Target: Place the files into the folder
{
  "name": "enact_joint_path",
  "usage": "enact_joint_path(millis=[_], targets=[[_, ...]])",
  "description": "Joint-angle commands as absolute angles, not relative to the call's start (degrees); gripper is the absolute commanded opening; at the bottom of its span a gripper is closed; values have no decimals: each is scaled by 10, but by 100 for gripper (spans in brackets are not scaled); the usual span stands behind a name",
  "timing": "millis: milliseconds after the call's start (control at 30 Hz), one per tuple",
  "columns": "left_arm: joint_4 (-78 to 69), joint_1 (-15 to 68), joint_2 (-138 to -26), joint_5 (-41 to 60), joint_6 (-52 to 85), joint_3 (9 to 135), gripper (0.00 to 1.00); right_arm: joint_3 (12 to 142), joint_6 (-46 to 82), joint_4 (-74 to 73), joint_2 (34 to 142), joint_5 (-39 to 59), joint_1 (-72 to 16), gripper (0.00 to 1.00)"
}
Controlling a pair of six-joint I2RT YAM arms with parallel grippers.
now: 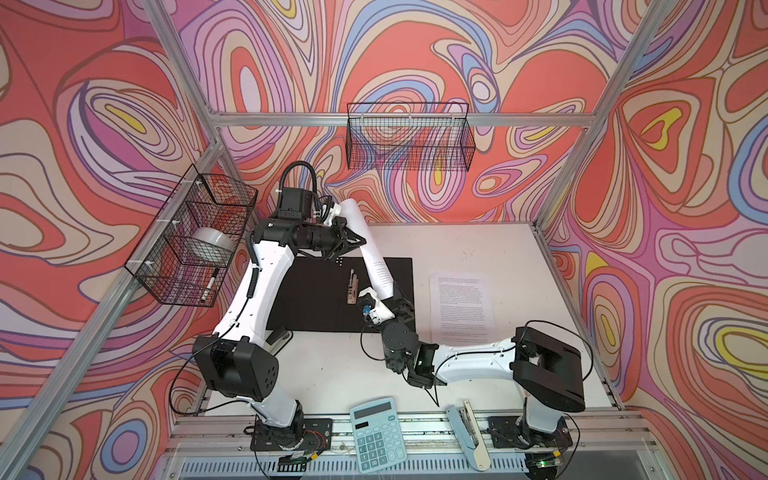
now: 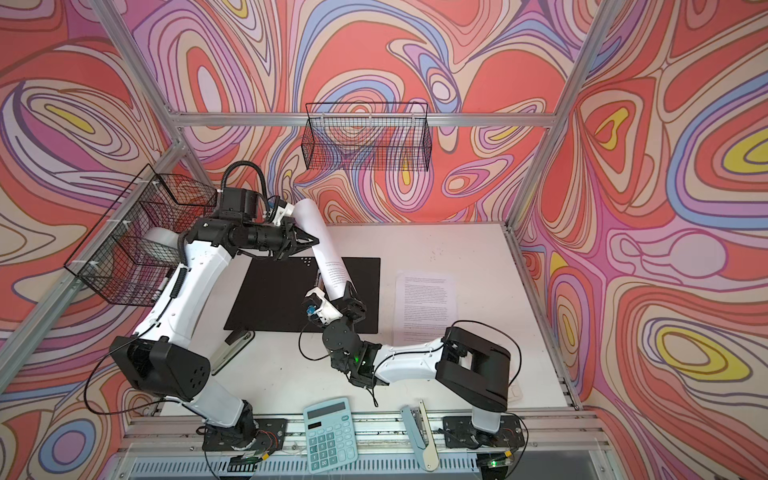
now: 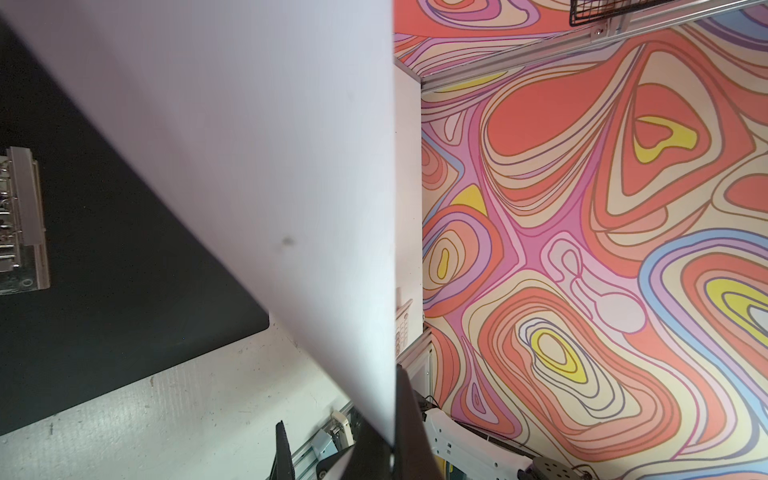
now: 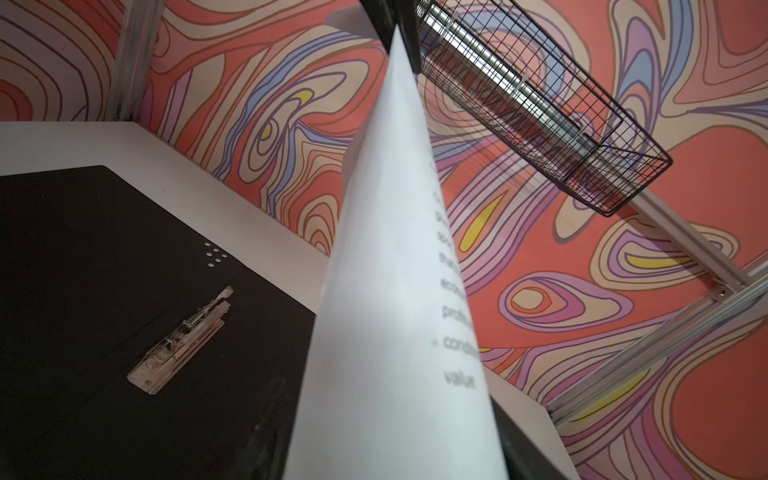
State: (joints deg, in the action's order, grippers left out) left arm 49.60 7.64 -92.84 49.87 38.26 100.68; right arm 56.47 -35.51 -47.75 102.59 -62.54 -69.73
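Both top views look steeply down from high up, on the near side of the folder [image 1: 316,299] [image 2: 274,299], and share the whole scene. The left wrist camera looks closely over the folder's clip [image 3: 23,220] along the paper [image 3: 249,124]. The right wrist camera sits low beside the folder and looks up the paper. Both wrist views share the clip.

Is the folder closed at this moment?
No, the folder lies open and flat on the table, black inside facing up with its metal clip exposed.
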Motion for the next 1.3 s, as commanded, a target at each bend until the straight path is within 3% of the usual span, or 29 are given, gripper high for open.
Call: enact_joint_path(millis=[0,233,433,867,933,1067,1267], targets=[[476,66,-919,525,390,1001,0,560,-398,-520,1022,-657,-699,69],[485,54,-913,531,365,999,0,520,-390,-478,964,-654,-699,70],[478,54,-913,534,367,983,0,528,-483,-550,984,-645,-699,71],[441,58,-910,588,400,953,0,573,-498,-536,1012,-606,-665,71],[441,58,-909,589,399,951,0,579,-501,-534,1012,-604,-664,64],[438,58,-910,598,402,955,0,578,-493,-526,1012,-606,-664,36],[432,58,-914,605,409,958,0,580,-407,-415,985,-604,-664,6]])
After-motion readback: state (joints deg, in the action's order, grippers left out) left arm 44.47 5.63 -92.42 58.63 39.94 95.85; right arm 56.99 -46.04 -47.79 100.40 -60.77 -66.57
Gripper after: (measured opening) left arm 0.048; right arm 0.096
